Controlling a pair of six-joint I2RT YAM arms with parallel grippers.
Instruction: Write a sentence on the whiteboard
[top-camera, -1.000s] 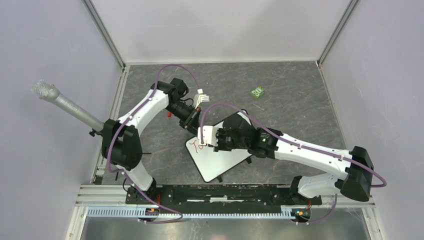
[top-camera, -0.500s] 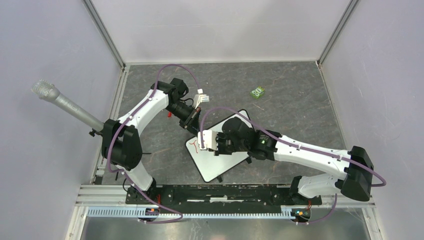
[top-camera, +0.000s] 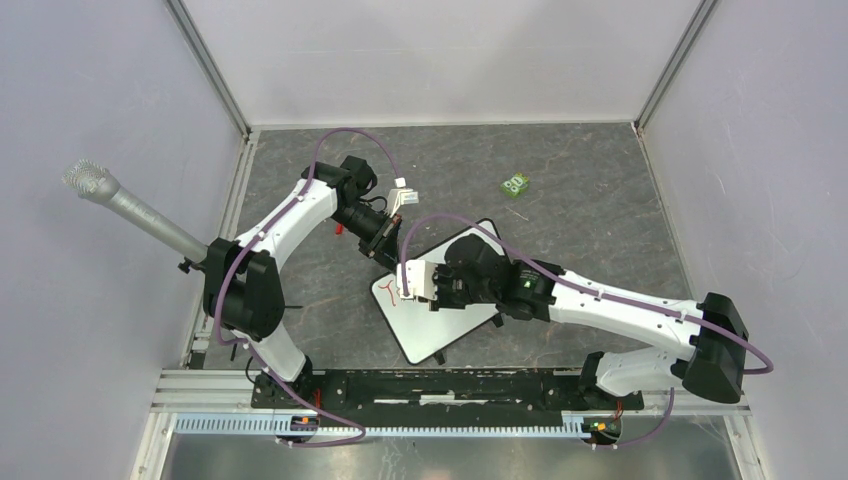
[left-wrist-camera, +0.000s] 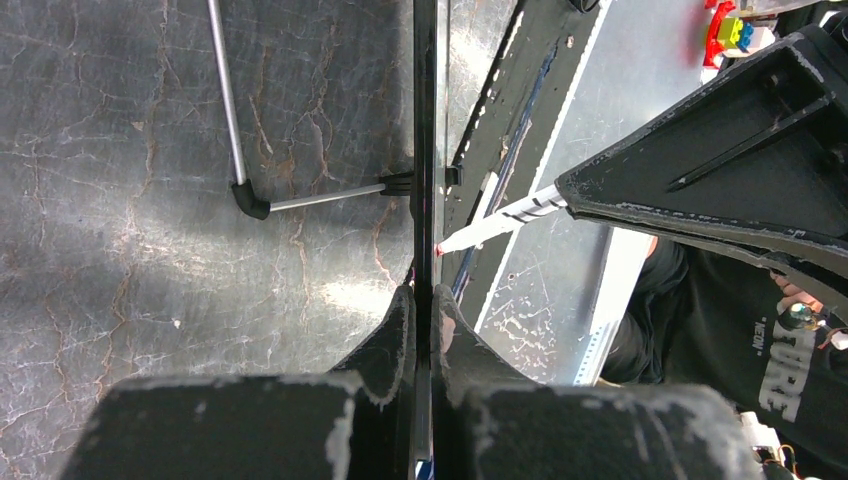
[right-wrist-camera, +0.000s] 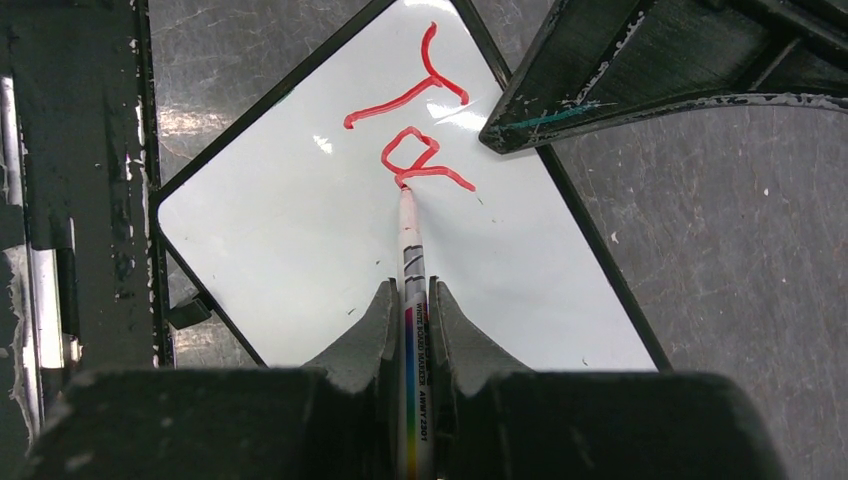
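Note:
The whiteboard (top-camera: 450, 325) lies tilted on the dark table between the arms; it is white with a thin dark rim (right-wrist-camera: 300, 250). The sentence's first red letters (right-wrist-camera: 410, 130), a "T" and a looped letter, sit near the board's left corner (top-camera: 386, 290). My right gripper (right-wrist-camera: 411, 290) is shut on a whiteboard marker (right-wrist-camera: 410, 250), whose red tip touches the looped letter. In the top view the right gripper (top-camera: 403, 283) hovers over that corner. My left gripper (left-wrist-camera: 422, 300) is shut on the board's edge (left-wrist-camera: 424, 150), seen edge-on (top-camera: 383, 243). The marker (left-wrist-camera: 500, 218) meets the board from the right.
A small green object (top-camera: 516, 184) lies at the back right of the table. A grey microphone-like rod (top-camera: 130, 208) juts in from the left wall. A thin metal leg (left-wrist-camera: 235, 110) stands beside the board. A black rail (top-camera: 450, 385) runs along the near edge.
My right gripper with the marker has shifted slightly toward the near left over the writing, covering part of it. The left arm and the board stay put.

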